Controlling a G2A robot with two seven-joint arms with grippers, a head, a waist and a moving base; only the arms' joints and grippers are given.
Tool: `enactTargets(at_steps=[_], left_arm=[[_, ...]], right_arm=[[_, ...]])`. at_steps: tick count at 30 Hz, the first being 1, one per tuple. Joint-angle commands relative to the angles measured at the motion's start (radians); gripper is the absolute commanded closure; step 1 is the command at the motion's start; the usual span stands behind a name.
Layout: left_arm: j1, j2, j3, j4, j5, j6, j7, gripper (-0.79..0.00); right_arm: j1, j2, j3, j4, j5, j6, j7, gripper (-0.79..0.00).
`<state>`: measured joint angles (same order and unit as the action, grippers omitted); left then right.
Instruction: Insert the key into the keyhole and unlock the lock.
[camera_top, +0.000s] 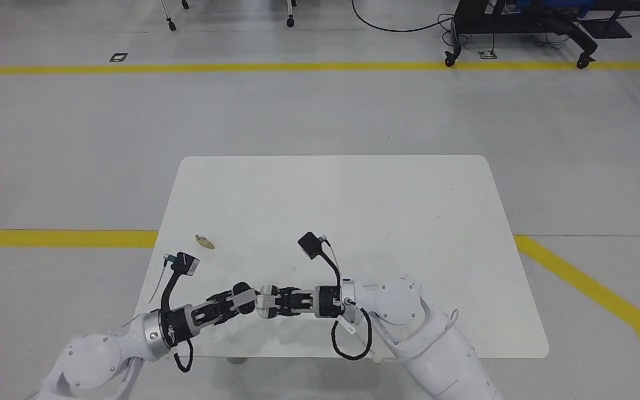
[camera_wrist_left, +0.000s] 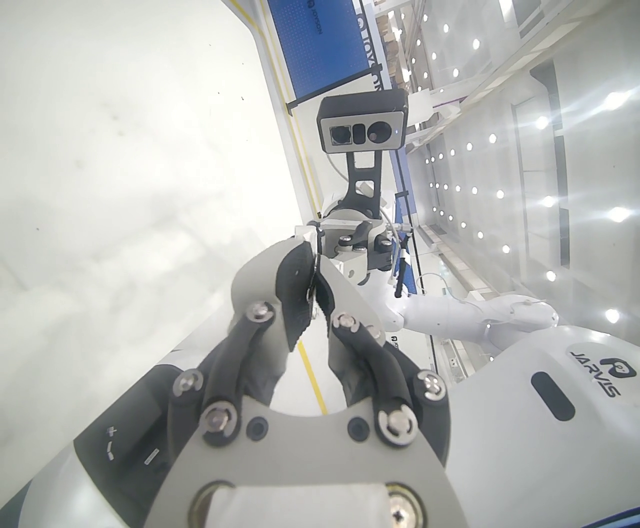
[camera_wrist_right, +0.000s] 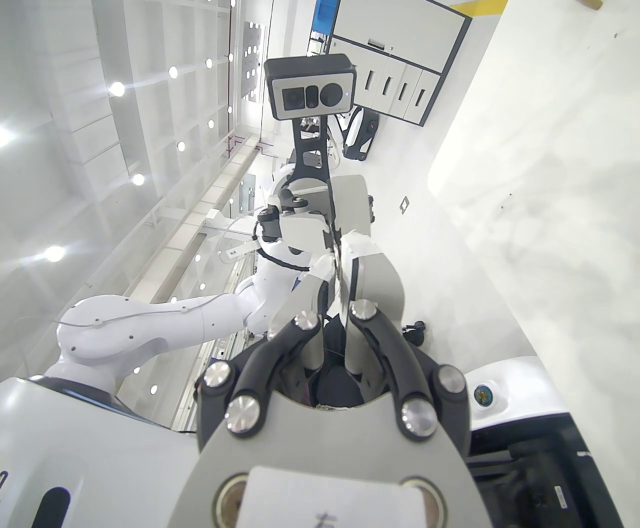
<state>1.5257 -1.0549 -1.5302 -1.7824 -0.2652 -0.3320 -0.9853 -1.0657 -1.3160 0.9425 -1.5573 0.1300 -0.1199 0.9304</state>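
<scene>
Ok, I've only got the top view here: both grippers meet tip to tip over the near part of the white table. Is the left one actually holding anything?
Observer: No. In the left wrist view, the left gripper is opening around a thin metal piece, seen edge-on between its black pads.
Operator: And the right one?
Observer: The right gripper is shut, on a thin silver metal strip that runs between its fingers.
Operator: Is that the key or the lock?
Observer: I cannot tell. It shows only edge-on in the wrist views, too thin to name.
</scene>
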Motion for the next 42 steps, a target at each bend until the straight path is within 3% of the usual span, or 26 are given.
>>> enactTargets(at_steps=[1,8,14,20,22,42], left_arm=[[0.0,0.001,-0.001,0.0,-0.001,0.0,0.003,-0.785],[0.006,0.006,-0.024,0.004,-0.026,-0.014,0.015,-0.785],[0.024,0.017,-0.115,0.024,-0.115,-0.004,-0.018,-0.785],[-0.109,0.051,-0.206,0.135,-0.276,0.305,-0.345,-0.785],[-0.148,0.06,-0.215,0.163,-0.284,0.403,-0.393,-0.785],[-0.148,0.06,-0.215,0.163,-0.284,0.403,-0.393,-0.785]], right_arm=[[-0.002,0.001,0.002,-0.001,0.0,-0.001,-0.001,0.0],[-0.011,0.008,0.019,-0.008,0.005,-0.007,0.001,0.0],[-0.059,0.028,0.106,-0.033,0.023,-0.073,-0.029,0.0],[-0.115,0.045,0.187,-0.063,0.045,-0.135,-0.056,0.0],[-0.115,0.045,0.187,-0.063,0.045,-0.135,-0.056,0.0],[-0.115,0.045,0.187,-0.063,0.045,-0.135,-0.056,0.0]])
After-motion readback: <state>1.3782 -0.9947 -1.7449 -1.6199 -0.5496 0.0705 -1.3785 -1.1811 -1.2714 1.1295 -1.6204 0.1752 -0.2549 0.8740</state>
